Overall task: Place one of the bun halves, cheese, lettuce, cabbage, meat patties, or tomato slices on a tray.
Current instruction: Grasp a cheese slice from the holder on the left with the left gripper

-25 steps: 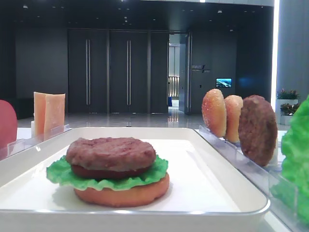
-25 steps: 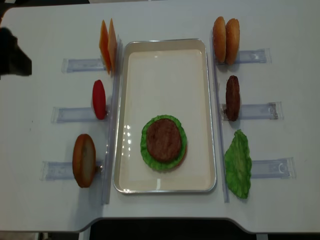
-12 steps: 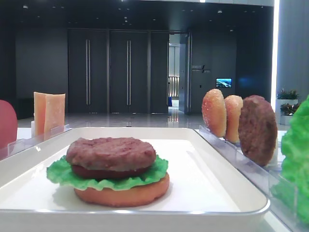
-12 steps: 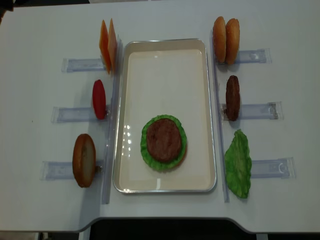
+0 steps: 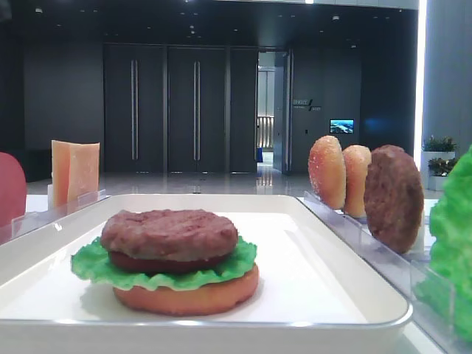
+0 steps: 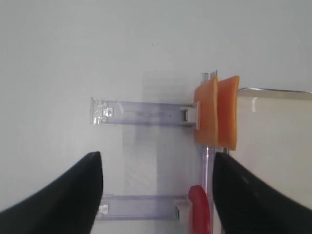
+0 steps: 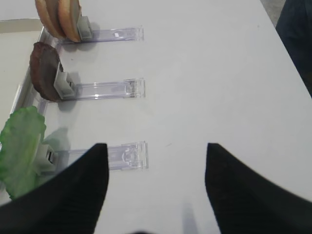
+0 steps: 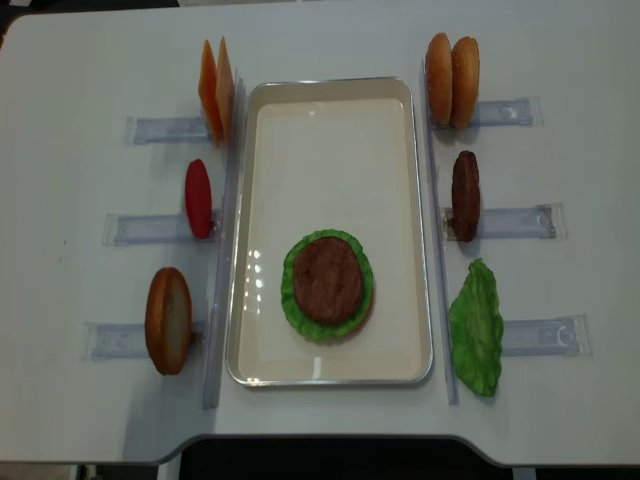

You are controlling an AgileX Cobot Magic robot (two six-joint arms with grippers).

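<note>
On the white tray, toward its near end, a meat patty tops lettuce on a flat bun half. Two cheese slices stand upright in a clear rack just left of the tray's far corner. The left gripper hangs spread wide off to the left of that rack, holding nothing; the right gripper is likewise spread above bare table.

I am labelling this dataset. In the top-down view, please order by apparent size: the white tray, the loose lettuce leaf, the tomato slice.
1. White tray, largest.
2. Loose lettuce leaf.
3. Tomato slice, smallest; it stands on edge in its rack, so only its thin profile shows.
</note>
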